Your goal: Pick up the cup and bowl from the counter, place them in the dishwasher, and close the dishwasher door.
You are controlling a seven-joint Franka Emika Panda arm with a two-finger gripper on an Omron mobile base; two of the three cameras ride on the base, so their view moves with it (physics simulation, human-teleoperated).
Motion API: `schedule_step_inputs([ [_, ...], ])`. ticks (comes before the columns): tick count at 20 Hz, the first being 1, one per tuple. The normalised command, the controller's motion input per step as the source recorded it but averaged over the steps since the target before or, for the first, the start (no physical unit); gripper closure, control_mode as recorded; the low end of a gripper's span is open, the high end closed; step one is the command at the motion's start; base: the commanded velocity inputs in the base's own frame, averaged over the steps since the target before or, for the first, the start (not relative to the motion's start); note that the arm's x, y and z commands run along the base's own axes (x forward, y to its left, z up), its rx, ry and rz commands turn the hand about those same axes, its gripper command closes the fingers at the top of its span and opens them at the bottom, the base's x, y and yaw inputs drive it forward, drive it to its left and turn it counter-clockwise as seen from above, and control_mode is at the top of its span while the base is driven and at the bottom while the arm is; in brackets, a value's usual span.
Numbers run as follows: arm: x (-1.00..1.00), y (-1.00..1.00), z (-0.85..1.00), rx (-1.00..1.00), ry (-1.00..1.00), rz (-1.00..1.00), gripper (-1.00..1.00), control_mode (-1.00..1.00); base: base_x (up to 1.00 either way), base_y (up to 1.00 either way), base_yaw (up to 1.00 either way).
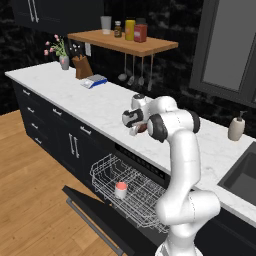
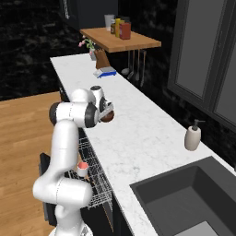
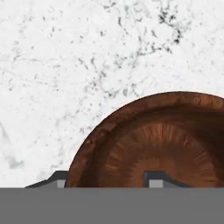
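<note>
The dark-brown glossy bowl (image 3: 148, 140) rests on the white marble counter (image 3: 65, 65), near its front edge. My gripper (image 3: 107, 179) is down over the bowl and open. One fingertip (image 3: 59, 179) sits outside the left rim and the other stands inside the bowl. From the base views the hand (image 1: 134, 122) covers most of the bowl (image 1: 143, 128), of which a brown sliver (image 2: 109, 117) shows. The white cup with a red top (image 1: 121, 190) stands upright in the dishwasher's white wire rack (image 1: 107, 167). The dishwasher door (image 1: 95, 212) lies dropped open below the rack.
A beige soap bottle (image 2: 192, 136) stands by the dark sink (image 2: 184, 198) to the right. Far left on the counter are a knife block (image 1: 83, 67), a flower vase (image 1: 64, 61) and a blue-white item (image 1: 94, 81). A wooden shelf (image 1: 125, 44) holds jars above.
</note>
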Motion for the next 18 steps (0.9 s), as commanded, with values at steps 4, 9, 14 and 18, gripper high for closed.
schedule_step_inputs([
  [4, -0.26, 0.0, 0.0, 0.0, 0.0, 0.02, 1.0, -1.0, 0.0, 0.0, 0.0],
  [9, -0.73, 0.01, 0.0, 0.0, -0.04, 0.0, 1.0, -1.0, 0.0, 0.0, 0.0],
  [14, -1.0, 0.34, 0.0, 0.0, -0.09, 0.0, 1.0, -1.0, 0.0, 0.0, 0.0],
  [18, -1.0, 0.53, 0.0, 0.0, -0.09, -0.02, 1.0, -1.0, 0.0, 0.0, 0.0],
])
